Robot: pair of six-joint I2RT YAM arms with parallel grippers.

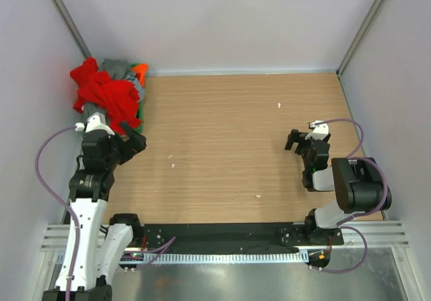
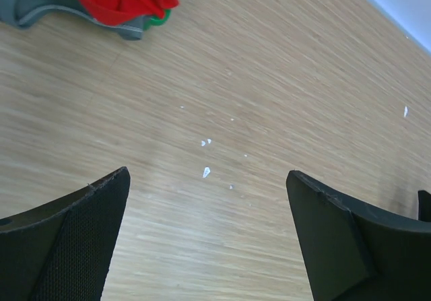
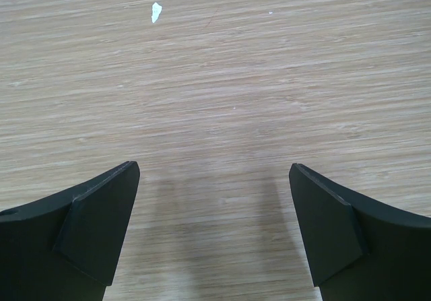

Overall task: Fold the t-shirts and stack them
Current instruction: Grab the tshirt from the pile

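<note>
Though rumpled, soft red t-shirt (image 1: 104,93) atop grey t-shirt (image 1: 118,67) in green bin on wood-grain table (image 1: 229,132).

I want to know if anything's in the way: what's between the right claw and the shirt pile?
Nothing big. The top view shows only wooden table, dotted with tiny white specks, between the right gripper and the pile of shirts.

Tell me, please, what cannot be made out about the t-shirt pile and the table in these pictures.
1. Top view: the red t-shirt covers the pile; t-shirts beneath cannot be counted.
2. Left wrist view: top edge cuts off the grey t-shirt.
3. All views: white specks too small to identify.
</note>
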